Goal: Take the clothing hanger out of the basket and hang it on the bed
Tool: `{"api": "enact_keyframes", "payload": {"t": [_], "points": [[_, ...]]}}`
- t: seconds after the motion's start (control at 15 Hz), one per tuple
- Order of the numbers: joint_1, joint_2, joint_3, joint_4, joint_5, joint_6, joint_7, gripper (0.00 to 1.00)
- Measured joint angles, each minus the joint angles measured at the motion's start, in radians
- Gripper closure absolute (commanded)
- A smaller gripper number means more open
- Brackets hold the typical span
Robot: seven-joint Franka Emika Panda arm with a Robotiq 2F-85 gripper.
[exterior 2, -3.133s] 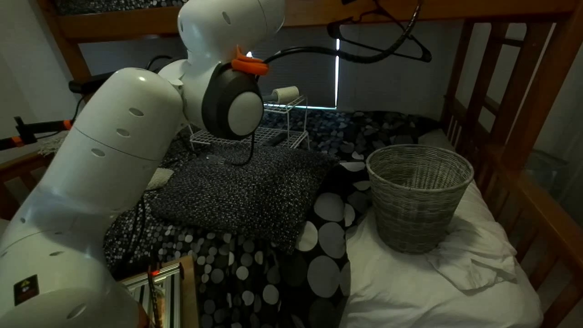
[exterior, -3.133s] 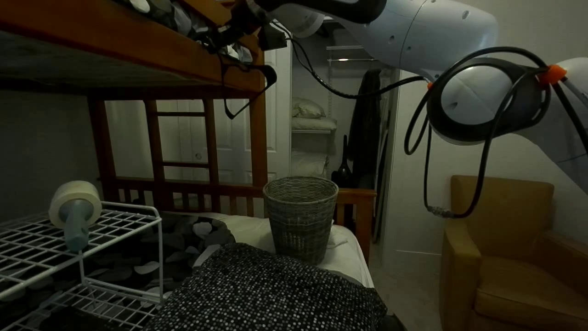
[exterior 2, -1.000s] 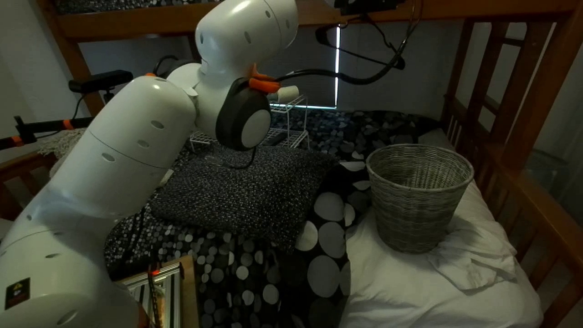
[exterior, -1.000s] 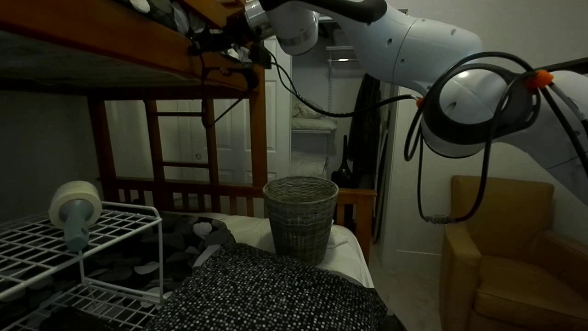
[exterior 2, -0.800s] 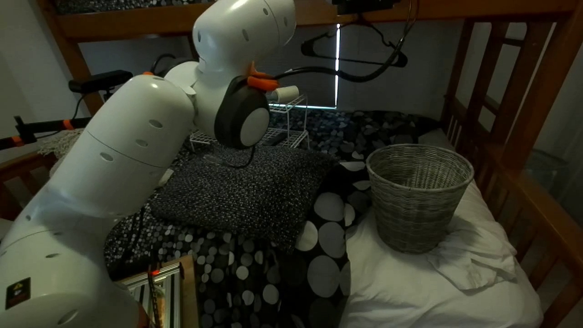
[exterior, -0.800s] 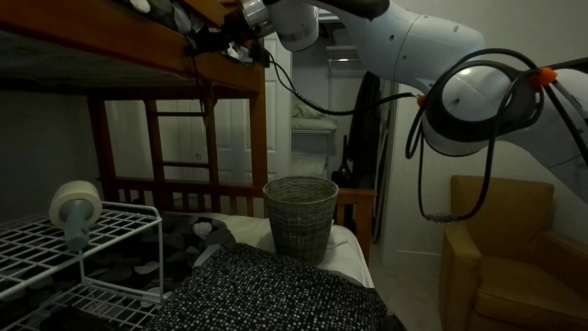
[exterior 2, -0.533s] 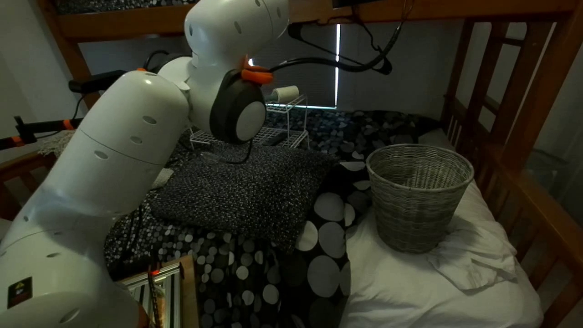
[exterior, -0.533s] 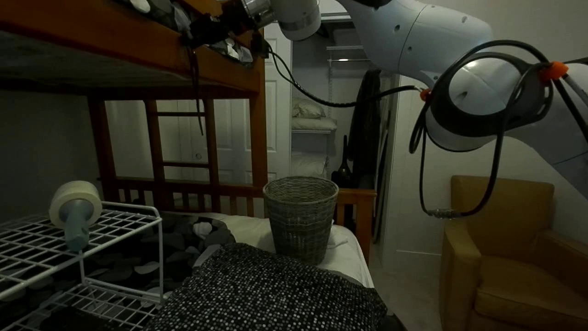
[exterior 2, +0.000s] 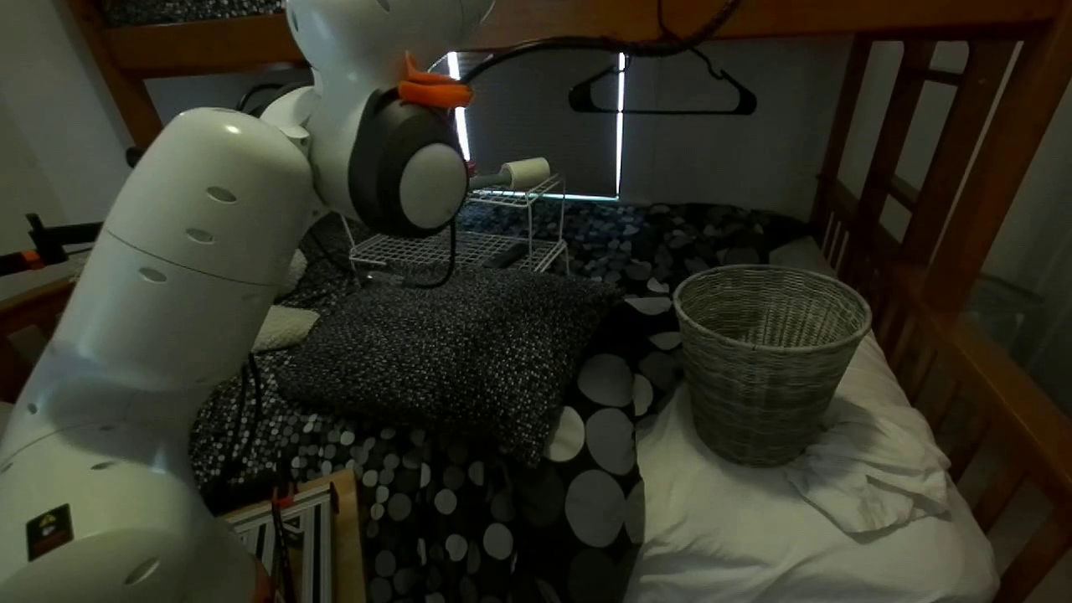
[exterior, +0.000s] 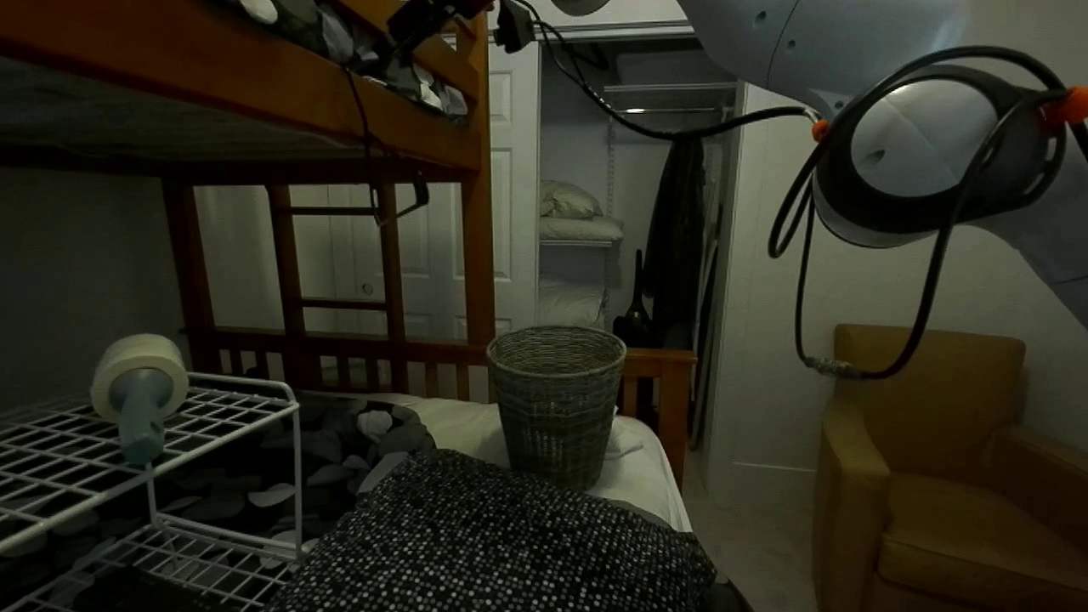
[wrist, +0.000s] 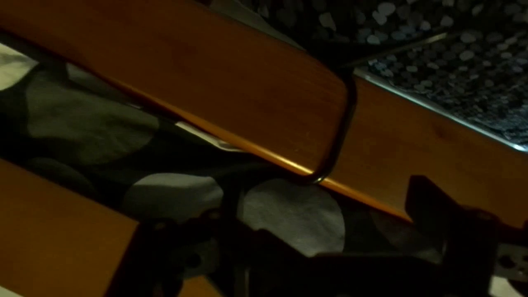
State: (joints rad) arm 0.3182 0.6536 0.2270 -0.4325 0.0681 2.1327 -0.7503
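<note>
The thin black clothing hanger hangs below the upper bunk rail of the brown wooden bed. Seen from the wrist, its hook loops over the rail, with the hanger's body dim on the far side. My gripper stands open, its dark fingers wide apart, nothing between them and the hook clear of them. In an exterior view the hanger appears nearly edge-on, the dark gripper above and apart from it. The grey woven basket stands upright on the lower mattress.
A white wire rack carries a roller on the lower bunk. Beside it lies a dark speckled pillow. The arm's black cable loops near the rail and hanger. A tan armchair stands beyond the bed.
The gripper has opened, let go of the hanger, and backed up and away from the rail. The hanger, swinging and turning in between, now hangs from the rail. The basket has not moved.
</note>
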Motion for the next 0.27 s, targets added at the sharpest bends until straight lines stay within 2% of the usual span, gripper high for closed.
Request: {"api": "enact_keyframes", "payload": {"t": [0.27], "points": [[0.024, -0.027, -0.104, -0.001, -0.132, -0.059, 0.031, 0.00]]}}
